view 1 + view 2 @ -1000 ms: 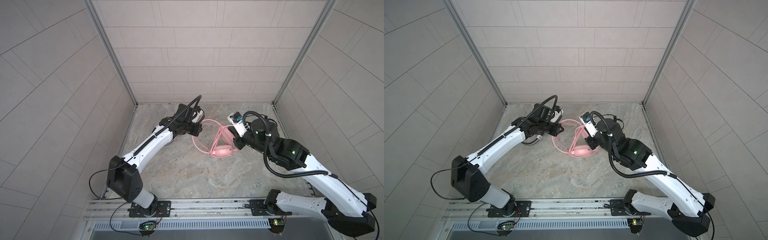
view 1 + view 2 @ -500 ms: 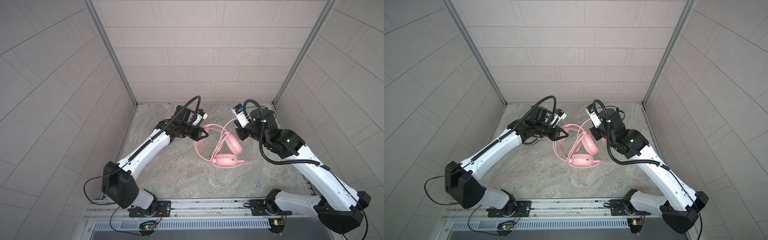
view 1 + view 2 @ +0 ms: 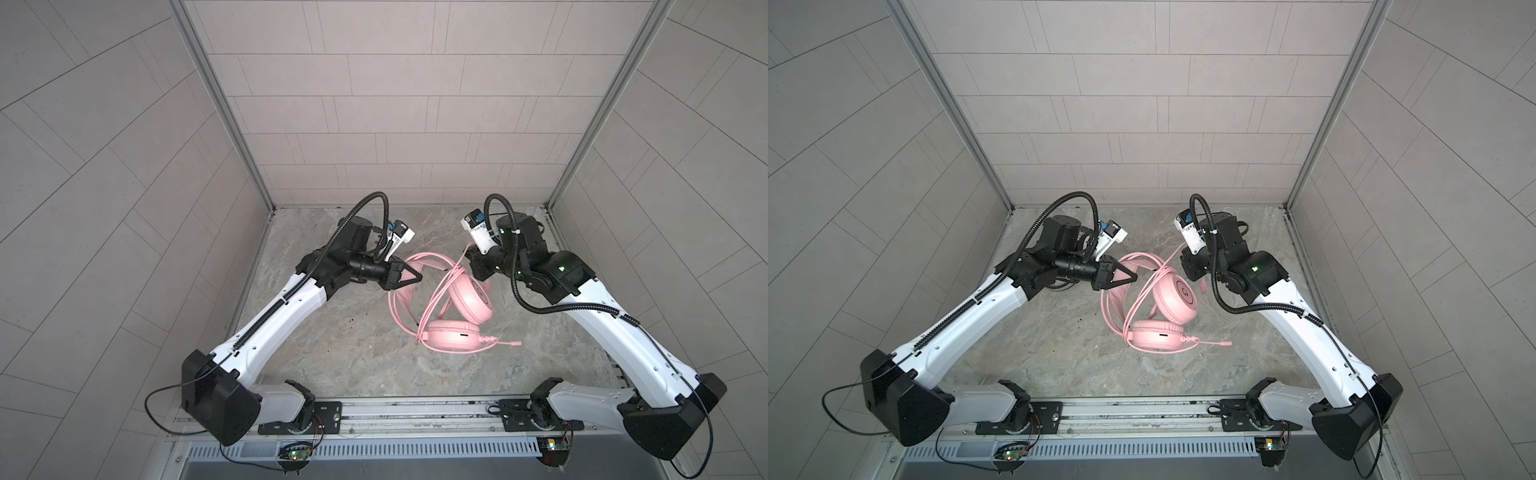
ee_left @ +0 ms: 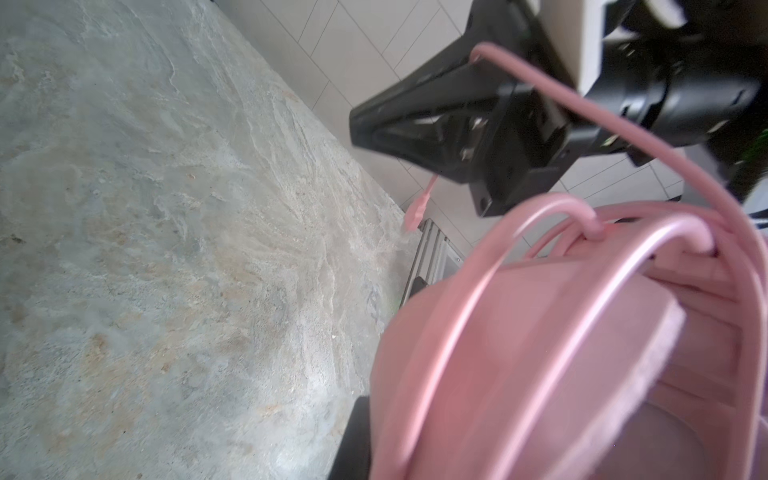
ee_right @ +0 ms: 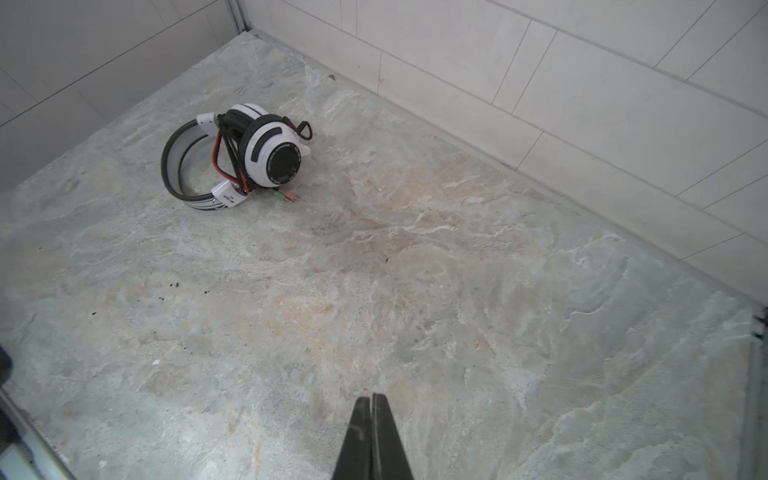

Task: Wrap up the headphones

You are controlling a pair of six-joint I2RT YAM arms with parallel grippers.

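The left fingers [image 3: 417, 276] are clamping the pink headphones [image 3: 471, 299] by the headband [image 3: 400, 296] at the surface [image 3: 332, 353] centre, band pointing toward them, ear cups [image 3: 454, 337] frontward. The right fingers [image 5: 386, 440] are pinching the pink headphones' cable; the white headphones [image 5: 270, 153] are lying near a corner.

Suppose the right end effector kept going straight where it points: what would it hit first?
Probably the bare stone tabletop, as the right end effector angles down at it; the white headphones lie well off that line.
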